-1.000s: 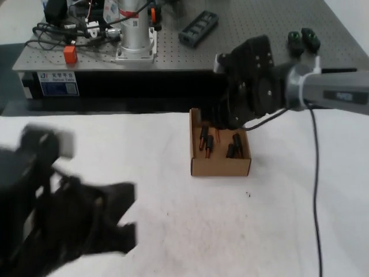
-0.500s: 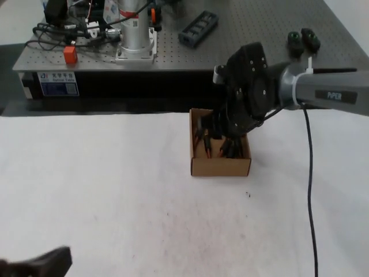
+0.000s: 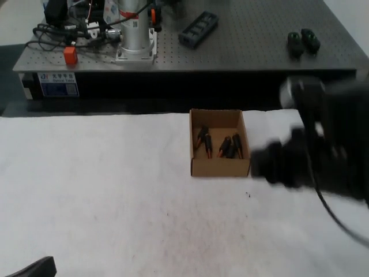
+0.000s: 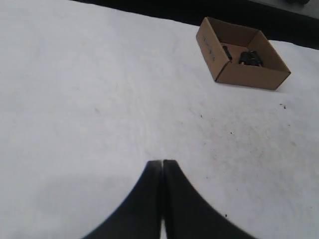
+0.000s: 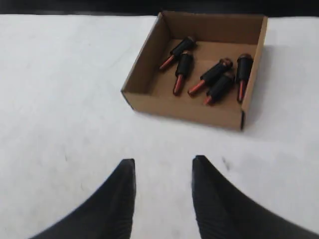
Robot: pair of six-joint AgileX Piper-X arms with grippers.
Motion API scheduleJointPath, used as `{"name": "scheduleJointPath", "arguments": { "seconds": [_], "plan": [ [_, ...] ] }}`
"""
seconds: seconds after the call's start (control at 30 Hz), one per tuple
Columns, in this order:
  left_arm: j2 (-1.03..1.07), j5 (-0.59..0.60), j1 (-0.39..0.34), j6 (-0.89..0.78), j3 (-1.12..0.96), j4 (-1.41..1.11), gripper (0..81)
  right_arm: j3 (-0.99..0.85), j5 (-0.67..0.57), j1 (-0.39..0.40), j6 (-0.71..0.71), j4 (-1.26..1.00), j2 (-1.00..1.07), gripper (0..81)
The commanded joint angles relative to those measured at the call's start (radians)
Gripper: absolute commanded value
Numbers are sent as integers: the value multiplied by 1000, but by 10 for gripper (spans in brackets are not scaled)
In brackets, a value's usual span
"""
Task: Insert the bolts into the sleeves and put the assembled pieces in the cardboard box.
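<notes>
Right claw [image 5: 163,160] withdrawn from cardboard box [image 5: 184,109], spread empty, left claw [image 4: 162,162] pressed together.

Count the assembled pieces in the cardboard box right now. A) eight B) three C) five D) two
C: the right wrist view shows five assembled pieces, each a black sleeve with a reddish bolt end, lying on the floor of the cardboard box.
</notes>
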Motion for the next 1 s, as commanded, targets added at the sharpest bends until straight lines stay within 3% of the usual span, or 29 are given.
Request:
{"name": "scheduleJointPath", "arguments": {
  "seconds": [0.0,0.33,0.5,0.67,0.97],
  "plan": [
    [-8,-23,2,-17,3,1,6,200,-2,15,10,-11,-188,280],
    [-8,11,2,-100,106,-47,6,479,24,26,107,-11,-497,280],
    [-8,11,2,-77,106,-58,6,554,136,26,156,-27,-544,280],
    [-8,11,2,-47,106,-58,6,621,148,26,177,-187,-557,280],
    [-8,11,2,-49,106,-53,6,621,181,26,181,-167,-557,283]
  ]
}}
